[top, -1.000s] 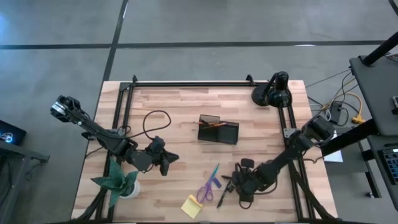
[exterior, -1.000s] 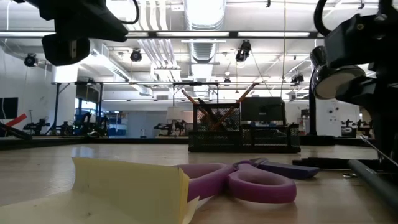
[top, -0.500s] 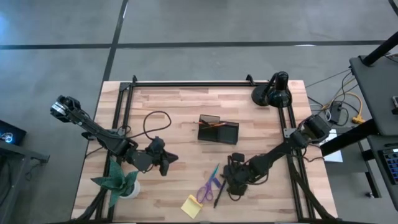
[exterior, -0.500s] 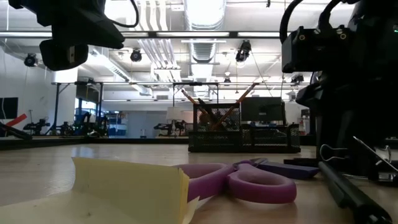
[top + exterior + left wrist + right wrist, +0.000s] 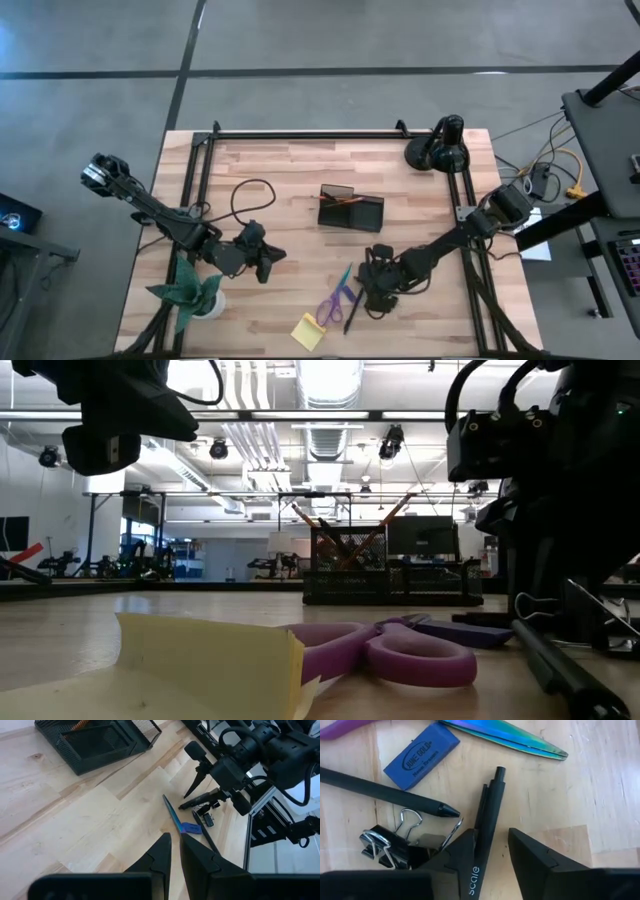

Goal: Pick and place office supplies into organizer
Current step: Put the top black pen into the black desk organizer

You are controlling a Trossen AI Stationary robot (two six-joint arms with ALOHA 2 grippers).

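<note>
near the bench's [image 5: 270, 190] front edge, your right hand [image 5: 492, 855] straddles a black pen [image 5: 487, 820], fingers narrowly apart; closing could snag the binder clips [image 5: 387, 845].

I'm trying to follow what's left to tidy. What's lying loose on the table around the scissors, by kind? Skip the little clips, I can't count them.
Scissors: 1
Black pens: 2
Blue eraser: 1
Yellow sticky-note pad: 1
Total: 5
</note>
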